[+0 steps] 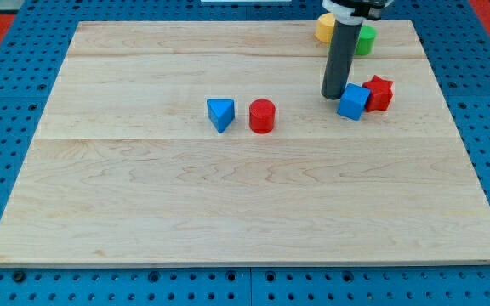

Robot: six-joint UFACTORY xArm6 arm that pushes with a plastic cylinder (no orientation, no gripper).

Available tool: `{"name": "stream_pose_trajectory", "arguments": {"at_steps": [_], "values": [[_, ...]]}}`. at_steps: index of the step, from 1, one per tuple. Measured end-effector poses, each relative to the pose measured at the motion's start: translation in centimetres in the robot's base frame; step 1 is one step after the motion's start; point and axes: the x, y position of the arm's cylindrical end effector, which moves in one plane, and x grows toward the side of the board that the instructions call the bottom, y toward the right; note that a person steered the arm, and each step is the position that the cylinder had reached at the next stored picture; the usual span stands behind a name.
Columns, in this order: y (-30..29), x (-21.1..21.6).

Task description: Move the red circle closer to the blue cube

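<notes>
- The cylinder (262, 116) sits near the middle of the board (228, 212), just right of the wedge (220, 114).
- The cube (353, 101) lies well off to the view's right, touching the star-shaped block (379, 92) on its right.
- My tip (333, 94) stands just left of the cube.
- Two more blocks (325, 27) (367, 39) sit behind the rod at the top edge.

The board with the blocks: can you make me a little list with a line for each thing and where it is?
board: pale wood
my tip: just at the view's left of the blue cube
blue cube: touching the red star
red star: at the cube's right
red circle: mid-board, apart from the cube
blue triangle: beside the red circle, at its left
yellow block: top edge, partly hidden by the rod
green block: top edge, partly hidden
</notes>
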Motion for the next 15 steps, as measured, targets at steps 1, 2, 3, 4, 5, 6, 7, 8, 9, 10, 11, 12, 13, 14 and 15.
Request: {"name": "stream_pose_trajectory", "arguments": {"at_steps": [1,2,3,4,5,6,7,8,9,10,11,12,13,14,15], "values": [[-6.1,0.0],[-11.6,0.0],[-16.5,0.0],[-19.6,1.9],[-20.6,2.5],[-21.1,2.5],[-21.1,3.0],[-21.1,3.2],[-20.1,4.6],[-17.8,5.0],[-15.2,5.0],[-11.9,5.0],[-7.9,5.0],[-3.8,5.0],[-0.1,5.0]]}}
